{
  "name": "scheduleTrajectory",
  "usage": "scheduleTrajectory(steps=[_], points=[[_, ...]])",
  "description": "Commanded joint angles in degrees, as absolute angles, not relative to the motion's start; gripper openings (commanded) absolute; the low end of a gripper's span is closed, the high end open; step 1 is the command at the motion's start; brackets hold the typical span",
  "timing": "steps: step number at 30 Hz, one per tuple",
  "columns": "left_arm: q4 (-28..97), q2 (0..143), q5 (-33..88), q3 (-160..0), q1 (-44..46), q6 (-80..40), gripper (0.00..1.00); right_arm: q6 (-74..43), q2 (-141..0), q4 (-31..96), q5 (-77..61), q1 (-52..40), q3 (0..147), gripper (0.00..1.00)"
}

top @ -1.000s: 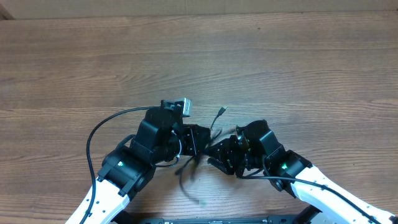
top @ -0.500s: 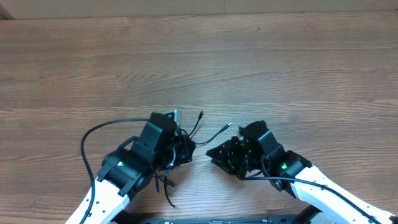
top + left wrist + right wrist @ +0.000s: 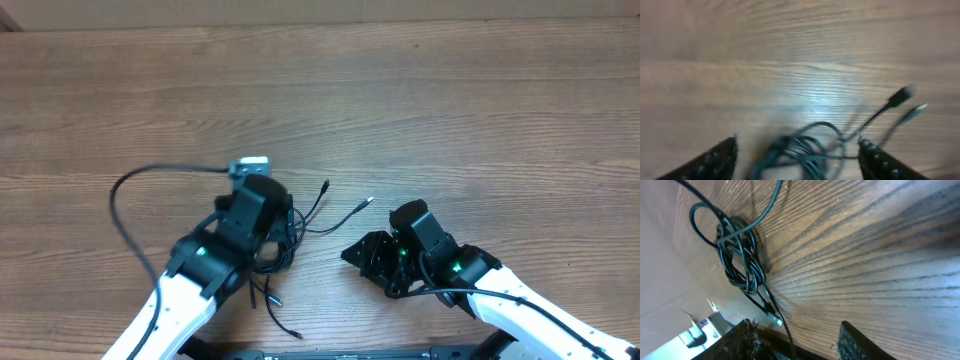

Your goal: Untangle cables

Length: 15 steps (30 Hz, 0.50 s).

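The cables [image 3: 283,243] lie as one tight knotted clump on the table [image 3: 480,110], left of centre in the lower half of the overhead view. Two plug ends [image 3: 325,185] fan out toward the upper right and loose tails trail toward the bottom edge. The left gripper [image 3: 797,150] hangs over the clump with its jaws wide, a finger in each lower corner of its wrist view and the bundle between them, not pinched. The right gripper [image 3: 796,330] sits right of the clump and apart from it, jaws parted and empty. In its wrist view the knot is at upper left, with one strand running down past the left finger. The step in hand looks like a fresh grasp, and it likely goes best if each gripper closes on a single strand rather than the whole knot. One could pin the clump while the other draws a free plug end outward, low and slowly, easing off if the loops tighten. The thicker arm wire [image 3: 114,200] looping at far left should be kept out of it.
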<state>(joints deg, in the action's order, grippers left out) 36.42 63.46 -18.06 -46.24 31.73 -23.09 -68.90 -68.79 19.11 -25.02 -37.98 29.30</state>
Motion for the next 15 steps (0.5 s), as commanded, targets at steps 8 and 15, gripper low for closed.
scheduleTrajectory(steps=[8,15], points=[[35.6,80.8,-21.1,-47.0,31.5,0.8,0.93,-67.0,-68.8,19.9,-24.0,-38.2,30.1,0.66],[35.9,82.8,-12.9,-47.0,31.5,10.5,0.88,-67.0,-68.8,20.3,-23.1,-38.2,30.1,0.71]])
